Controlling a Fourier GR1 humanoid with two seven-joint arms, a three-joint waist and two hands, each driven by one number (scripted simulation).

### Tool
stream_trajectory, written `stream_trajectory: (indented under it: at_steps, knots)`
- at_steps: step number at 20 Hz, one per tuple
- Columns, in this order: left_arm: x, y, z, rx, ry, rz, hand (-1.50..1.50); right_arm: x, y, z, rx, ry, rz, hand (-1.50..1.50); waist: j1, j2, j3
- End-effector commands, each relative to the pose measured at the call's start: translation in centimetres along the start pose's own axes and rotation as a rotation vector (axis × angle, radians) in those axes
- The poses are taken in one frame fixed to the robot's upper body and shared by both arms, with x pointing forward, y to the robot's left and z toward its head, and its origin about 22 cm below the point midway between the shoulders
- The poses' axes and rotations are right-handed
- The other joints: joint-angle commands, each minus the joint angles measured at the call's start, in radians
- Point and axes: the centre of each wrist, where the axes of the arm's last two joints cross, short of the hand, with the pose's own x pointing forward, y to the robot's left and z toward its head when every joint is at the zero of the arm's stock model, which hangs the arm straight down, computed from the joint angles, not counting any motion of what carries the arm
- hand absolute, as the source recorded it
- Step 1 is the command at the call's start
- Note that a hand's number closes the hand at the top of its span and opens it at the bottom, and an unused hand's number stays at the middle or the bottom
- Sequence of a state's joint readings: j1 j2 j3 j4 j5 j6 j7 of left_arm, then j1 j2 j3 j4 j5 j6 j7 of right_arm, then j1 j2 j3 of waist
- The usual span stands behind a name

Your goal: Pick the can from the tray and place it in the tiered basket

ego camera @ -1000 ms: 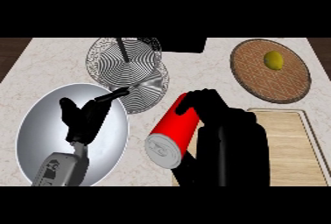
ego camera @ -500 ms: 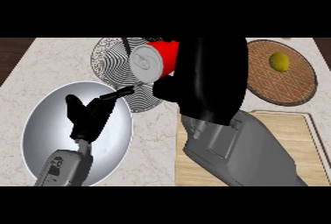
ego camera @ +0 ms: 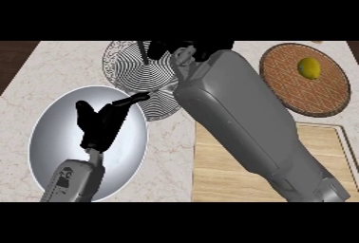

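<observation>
Right hand (ego camera: 184, 51) over tiered basket (ego camera: 133, 71) at table's (ego camera: 63, 71) far side, mostly hidden behind grey forearm; can't tell if clenched or released. Can not visible, position unclear. Left hand (ego camera: 101, 124) relaxed, fingers straight, resting over silver tray (ego camera: 49, 142) at left. Yellow fruit (ego camera: 309, 68) on woven plate (ego camera: 329, 95) at right. Wooden board (ego camera: 224, 182) under right forearm.

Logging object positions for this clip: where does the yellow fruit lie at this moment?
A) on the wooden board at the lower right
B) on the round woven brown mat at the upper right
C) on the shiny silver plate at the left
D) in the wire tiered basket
B: the yellow fruit sits on the round woven mat at the upper right, apart from the wooden board.
</observation>
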State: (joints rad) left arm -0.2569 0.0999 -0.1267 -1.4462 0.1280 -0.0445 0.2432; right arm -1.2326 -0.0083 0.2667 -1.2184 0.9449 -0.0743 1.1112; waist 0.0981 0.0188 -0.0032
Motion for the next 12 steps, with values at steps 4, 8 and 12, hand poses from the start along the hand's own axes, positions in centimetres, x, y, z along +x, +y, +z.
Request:
stream_trajectory:
  at_steps: [4,8,12]
  knots:
    - [0.0,1.2,0.1,-0.022,0.000,-0.013,0.00,-0.9,1.2,-2.7,-0.028,0.189,-0.359,1.50,0.043,0.016,0.001]
    - [1.1,-1.0,-0.7,-0.064,-0.016,-0.014,0.00,-0.6,2.8,-3.5,0.000,0.142,-0.417,-1.50,0.070,0.023,0.000]
    - [1.2,-2.2,-1.2,-0.067,-0.022,-0.022,0.00,0.4,3.7,-3.6,-0.017,0.047,-0.456,-1.50,0.064,0.022,0.000]
